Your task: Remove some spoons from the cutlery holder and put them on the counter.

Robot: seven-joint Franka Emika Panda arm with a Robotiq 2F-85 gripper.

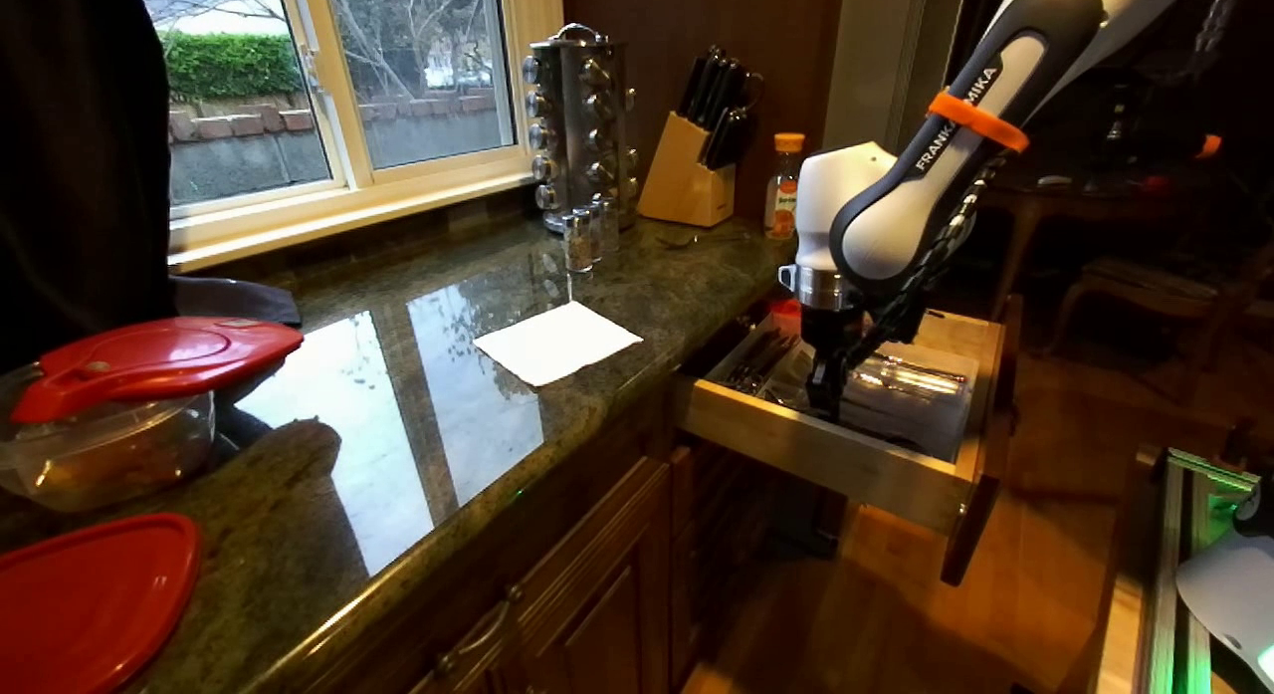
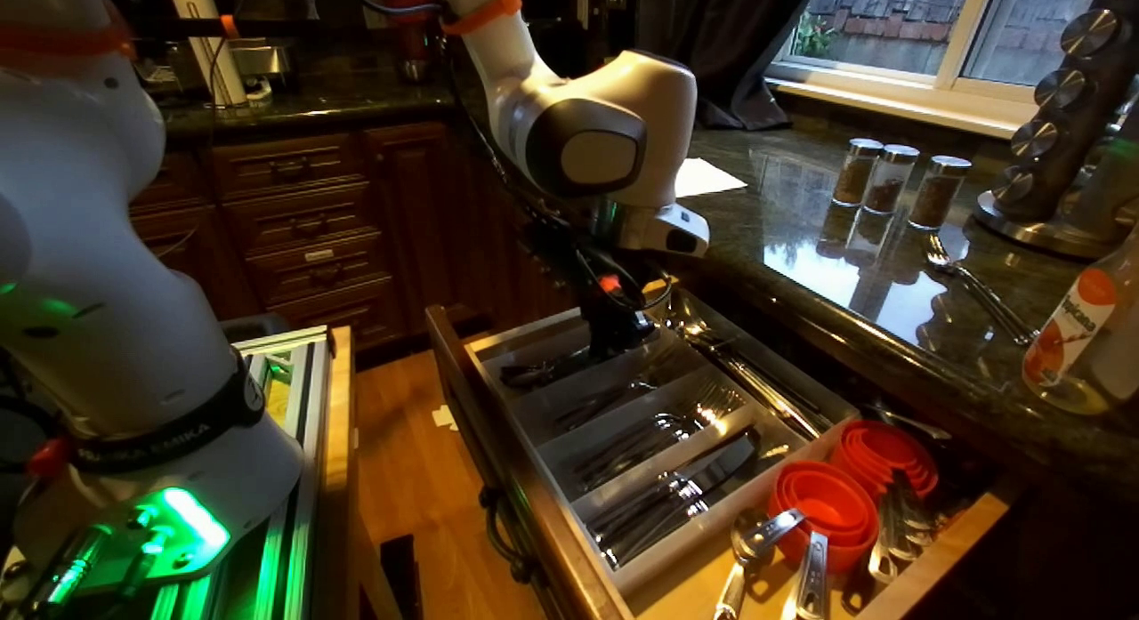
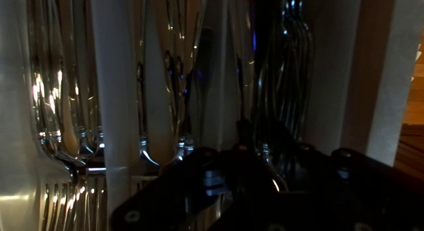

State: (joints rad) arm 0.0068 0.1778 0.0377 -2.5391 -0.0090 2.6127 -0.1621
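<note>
The cutlery holder (image 2: 685,549) is a pale, translucent divided tray in the open drawer; its dividers (image 3: 111,108) run lengthwise in the wrist view. My gripper (image 3: 263,126) reaches down into the end compartment, which both exterior views also show (image 1: 826,400) (image 2: 614,344). Its fingertips are a little apart. Slim silvery spoons (image 3: 273,183) lie in this compartment, and a neck and handle show between the fingers. The picture is dark there, so contact is unclear. The dark glossy counter (image 1: 557,410) runs beside the drawer. A few silvery cutlery pieces (image 2: 979,291) lie on it.
Forks (image 3: 69,198) and knives (image 2: 658,495) fill other compartments. Red measuring cups (image 2: 819,500) share the drawer (image 2: 552,531). On the counter stand spice jars (image 2: 939,193), a metal rack (image 1: 572,126), a knife block (image 1: 687,176), a juice bottle (image 2: 1068,335) and white paper (image 1: 557,343).
</note>
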